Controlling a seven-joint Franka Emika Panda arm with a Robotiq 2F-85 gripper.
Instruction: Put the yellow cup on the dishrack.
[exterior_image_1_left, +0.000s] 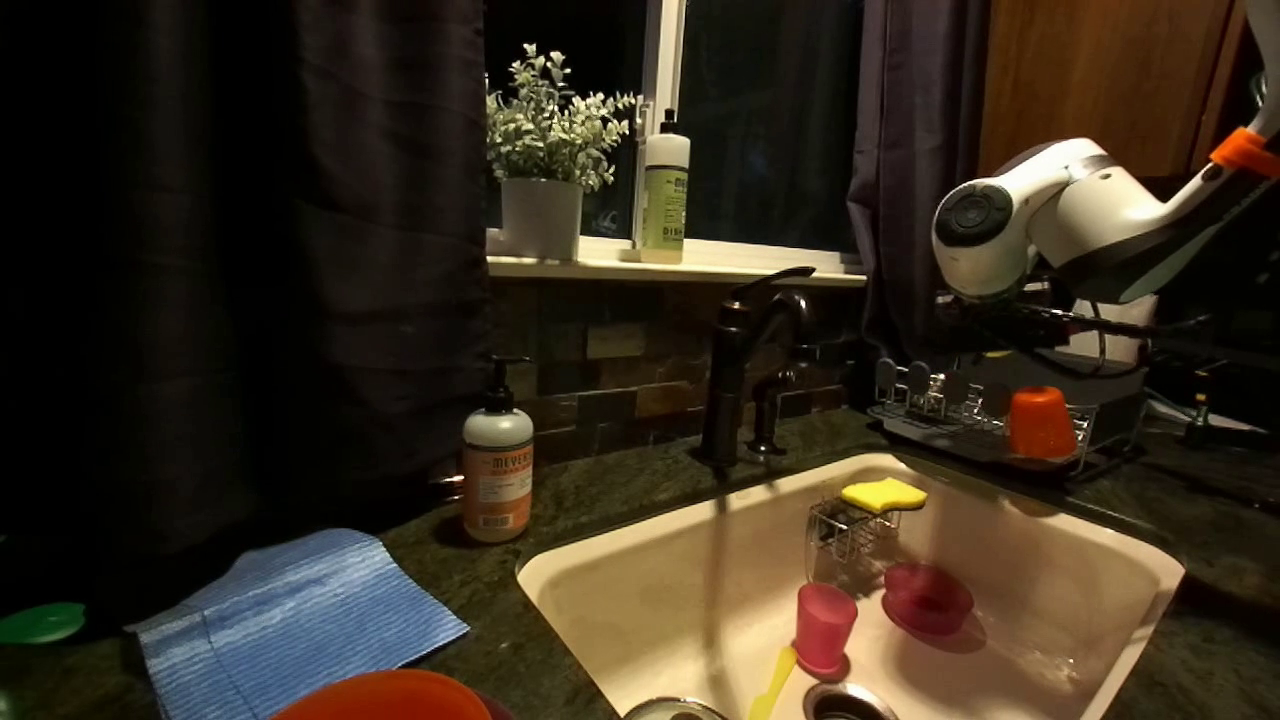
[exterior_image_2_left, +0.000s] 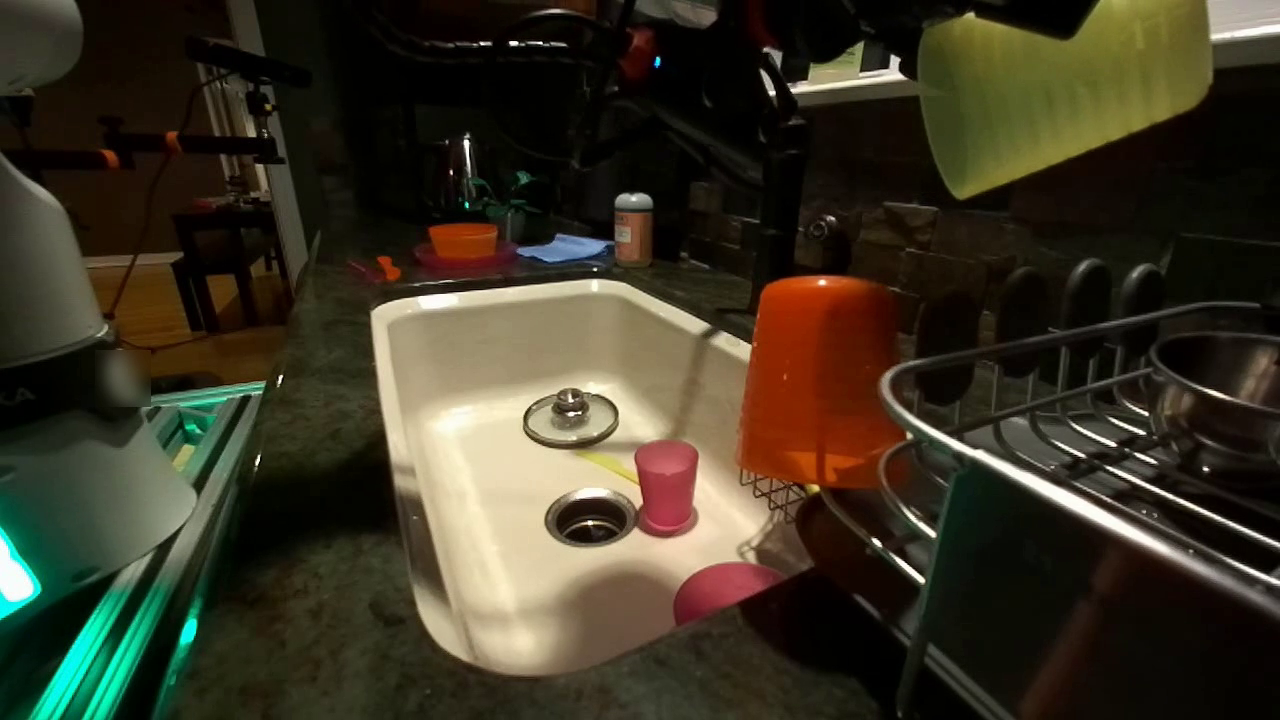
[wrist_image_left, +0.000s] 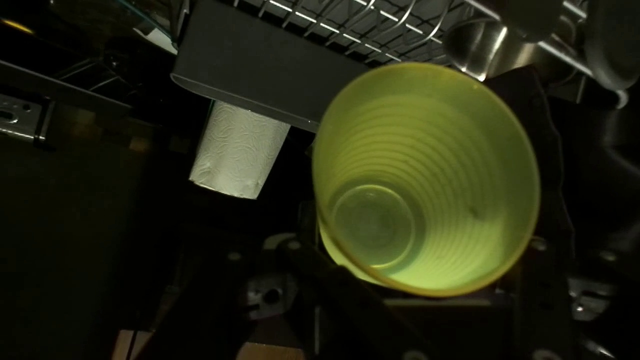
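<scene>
The yellow cup (exterior_image_2_left: 1070, 95) is in the air, tilted, at the top right in an exterior view. In the wrist view the cup (wrist_image_left: 440, 165) shows its open mouth and ribbed inside. My gripper (wrist_image_left: 425, 250) is dark and has a finger on each side of the cup, shut on it. The dishrack (exterior_image_1_left: 940, 432) stands on the counter beyond the sink, below the gripper (exterior_image_1_left: 1000, 325); only a sliver of yellow shows there. The rack's wire rail (exterior_image_2_left: 1060, 492) and dark side wall (wrist_image_left: 265, 65) also show. The fingertips are mostly hidden in shadow.
An upside-down orange-red cup (exterior_image_1_left: 1040, 422) stands at the rack's sink-side end. A metal pot (exterior_image_2_left: 1225, 395) sits in the rack. The sink (exterior_image_1_left: 640, 560) holds a pink cup (exterior_image_1_left: 826, 625), a pink bowl (exterior_image_1_left: 928, 598) and a yellow sponge (exterior_image_1_left: 884, 495) on a caddy. A faucet (exterior_image_1_left: 728, 380) stands behind.
</scene>
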